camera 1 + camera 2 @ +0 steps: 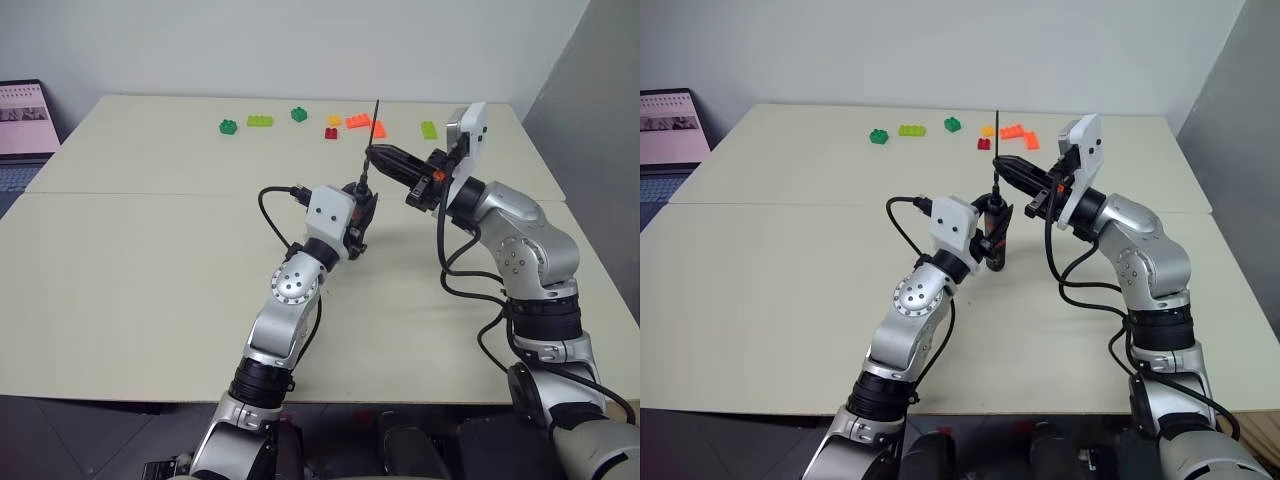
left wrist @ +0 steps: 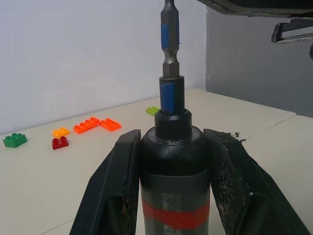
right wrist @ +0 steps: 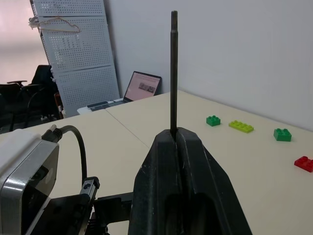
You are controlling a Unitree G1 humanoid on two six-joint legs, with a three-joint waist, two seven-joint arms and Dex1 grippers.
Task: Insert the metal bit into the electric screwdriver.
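My left gripper (image 1: 358,218) is shut on the electric screwdriver (image 2: 174,171), a dark body with a red band, held upright above the table's middle. The metal bit (image 1: 372,135) stands straight up from the screwdriver's tip, and in the left wrist view its lower end (image 2: 169,44) sits in the black collar. My right gripper (image 1: 371,152) reaches in from the right and is shut on the metal bit (image 3: 173,73) partway up its shaft. The thin upper end of the bit rises free above the black fingers (image 3: 161,161).
Several toy bricks lie along the table's far side: green (image 1: 229,126), lime (image 1: 260,121), red (image 1: 331,132) and orange (image 1: 357,121). A laptop (image 1: 20,125) stands at the far left. Black cables loop beside both arms. A seam crosses the cream table (image 1: 150,250).
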